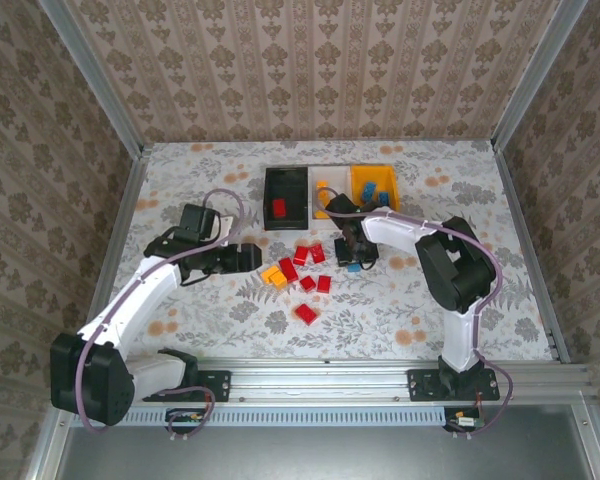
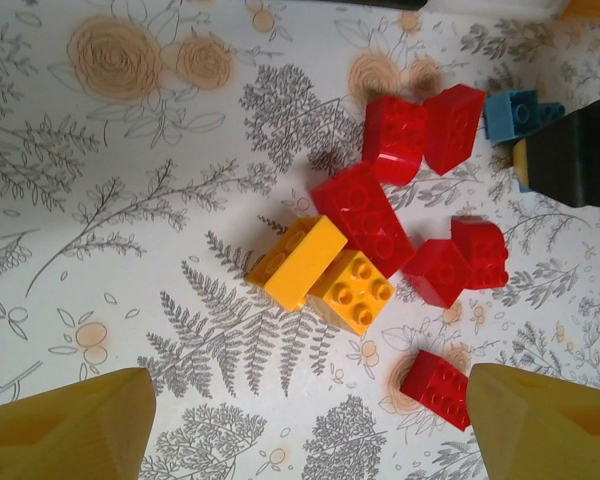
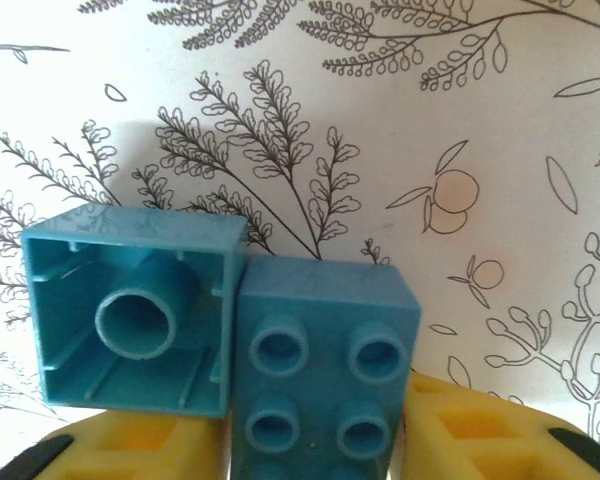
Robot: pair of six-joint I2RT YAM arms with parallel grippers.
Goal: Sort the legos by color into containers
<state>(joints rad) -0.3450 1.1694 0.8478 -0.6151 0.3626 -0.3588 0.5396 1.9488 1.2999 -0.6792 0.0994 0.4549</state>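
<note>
Pads (image 3: 500,435), blocky and yellow, on the right gripper (image 3: 325,425) close in on both flanks of a glossy studded blue brick (image 3: 325,350) on the fern-and-blossom printed tabletop (image 3: 430,120). Touching its left side lies an overturned blue brick (image 3: 130,320) (hollow underside and central tube exposed). Seen from above, that gripper sits near the front of the white bin (image 1: 332,170), which has an orange-yellow piece (image 1: 323,186) in it. To either side stand the black bin (image 1: 288,175), a lone red piece (image 1: 278,207) inside, and the orange-yellow bin (image 1: 391,176), holding blue pieces (image 1: 369,188). The left gripper (image 2: 305,400), its wedge-shaped yellow fingers (image 2: 70,430) spread wide with nothing between them, hangs over a loose huddle of red bricks (image 2: 365,215) and two orange-yellow bricks (image 2: 295,262). A stray red brick (image 2: 435,390) lies just beside its right finger.
</note>
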